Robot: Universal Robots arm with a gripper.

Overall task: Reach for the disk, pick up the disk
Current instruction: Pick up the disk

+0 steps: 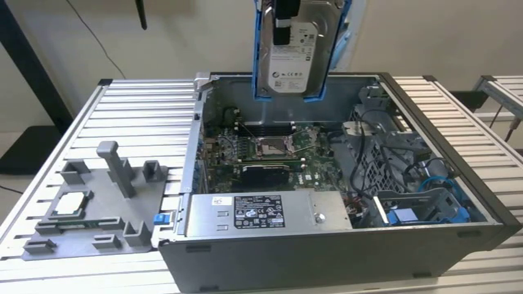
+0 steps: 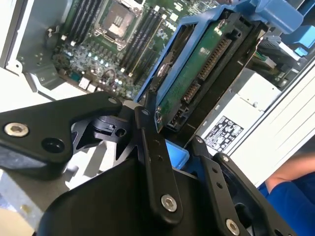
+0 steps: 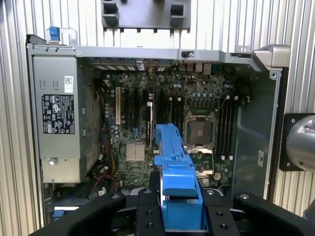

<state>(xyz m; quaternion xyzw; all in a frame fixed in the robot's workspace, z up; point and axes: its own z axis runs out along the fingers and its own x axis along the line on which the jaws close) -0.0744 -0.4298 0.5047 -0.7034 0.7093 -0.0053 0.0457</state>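
Silver-grey disk [image 1: 298, 52] in blue bracket [image 3: 176, 172], hanging upright above open computer case [image 1: 441, 245] near desk [image 1: 139, 116] far edge | hand [image 2: 170, 135] clamped on disk | risk: slipping from grip, dropping onto motherboard [image 1: 261, 153]

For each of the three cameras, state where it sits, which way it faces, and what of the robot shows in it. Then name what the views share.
Exterior view: off the arm, above the middle of one side of the slatted table, looking down into the open computer case; the gripper holds the disk above it.
First wrist view: on the arm, looking straight down at the motherboard; black gripper links and the disk's blue bracket show.
Second wrist view: on the arm, looking obliquely along the gripper at the disk's circuit-board side.
Shared: disk and motherboard in all three.
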